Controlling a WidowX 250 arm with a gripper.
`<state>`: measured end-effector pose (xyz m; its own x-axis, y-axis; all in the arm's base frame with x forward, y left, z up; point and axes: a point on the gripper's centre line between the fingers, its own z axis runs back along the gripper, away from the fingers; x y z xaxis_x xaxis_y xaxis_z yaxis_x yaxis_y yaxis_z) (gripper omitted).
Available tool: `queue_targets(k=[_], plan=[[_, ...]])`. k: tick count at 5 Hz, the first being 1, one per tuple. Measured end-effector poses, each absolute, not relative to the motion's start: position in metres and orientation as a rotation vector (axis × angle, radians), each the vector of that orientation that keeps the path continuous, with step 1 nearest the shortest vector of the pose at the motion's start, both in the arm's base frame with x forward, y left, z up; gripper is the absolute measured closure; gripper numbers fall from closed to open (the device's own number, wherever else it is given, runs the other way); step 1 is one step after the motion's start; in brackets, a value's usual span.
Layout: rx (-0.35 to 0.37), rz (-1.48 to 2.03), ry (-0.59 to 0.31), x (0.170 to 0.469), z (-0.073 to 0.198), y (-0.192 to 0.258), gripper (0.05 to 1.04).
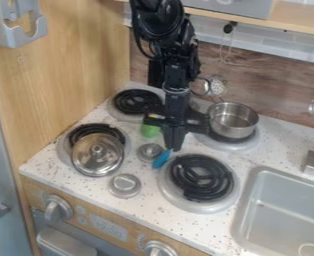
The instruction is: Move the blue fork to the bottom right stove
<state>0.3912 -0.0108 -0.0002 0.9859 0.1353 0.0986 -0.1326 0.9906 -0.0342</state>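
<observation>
Honestly, I'd call this one nearly there but not done. The blue fork (162, 159) is sitting just off the bottom right burner (201, 178), at about ten o'clock from its coils, so it's super close but not on them. The claw (174, 148) hangs right by the fork's upper end, with the fork pointing off toward seven o'clock from its tip. Fair warning, my view of that spot is kinda poor: I can't tell whether the claw is open or closed, or if it actually has hold of the fork. If it does, what's left looks like a short shift toward four o'clock and a release onto the coils. If it doesn't, it needs a grip first. The small metal lid (149, 152) is just beside the fork, around ten o'clock, so I'd watch for a bump there.
</observation>
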Motion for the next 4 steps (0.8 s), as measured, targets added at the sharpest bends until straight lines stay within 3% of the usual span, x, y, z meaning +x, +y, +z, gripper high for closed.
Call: queue_targets(k=[2, 3, 4], plan=[[-0.024, 0.086, -0.036, 0.379, -0.023, -0.032, 1.02], [-0.043, 0.175, -0.052, 0.383, -0.025, -0.024, 0.929], [-0.075, 0.274, -0.125, 0.407, -0.008, -0.016, 0.716]])
